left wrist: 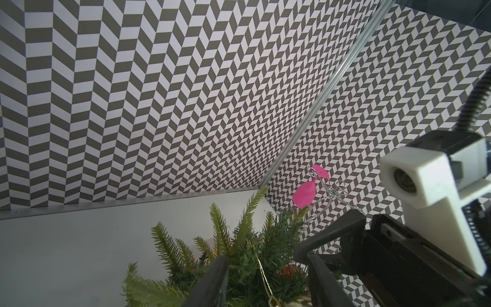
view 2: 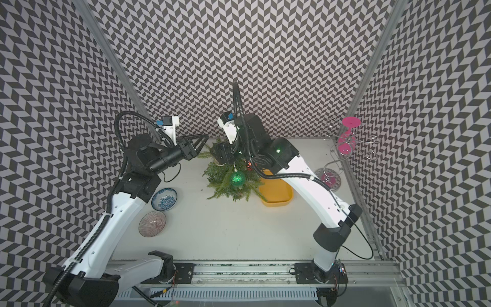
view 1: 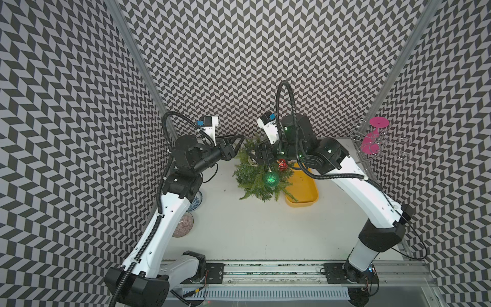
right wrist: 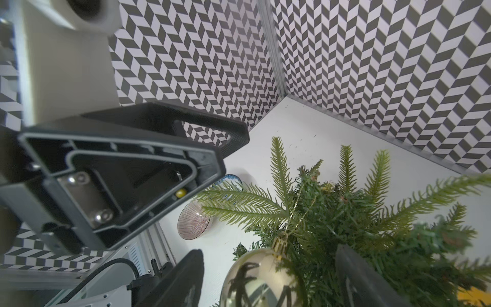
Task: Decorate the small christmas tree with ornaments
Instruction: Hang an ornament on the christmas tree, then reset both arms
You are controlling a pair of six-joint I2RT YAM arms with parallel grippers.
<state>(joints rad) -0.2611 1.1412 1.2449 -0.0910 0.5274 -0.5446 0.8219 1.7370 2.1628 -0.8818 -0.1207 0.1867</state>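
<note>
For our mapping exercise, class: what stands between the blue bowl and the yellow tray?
The tree, bearing a green bauble, stands between bowl and tray, its branches overlapping the tray's edge; a top view shows it.

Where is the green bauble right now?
In both top views the green bauble hangs on the near side of the tree, beside the yellow tray.

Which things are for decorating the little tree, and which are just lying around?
For the job:
small green artificial fir tree
glittery green ball bauble
shiny red patterned bauble
mirror-like pale gold bauble

Just lying about:
yellow plastic tray
blue-patterned ceramic bowl
pink ribbed glass bowl
upside-down pink wine glass
</note>
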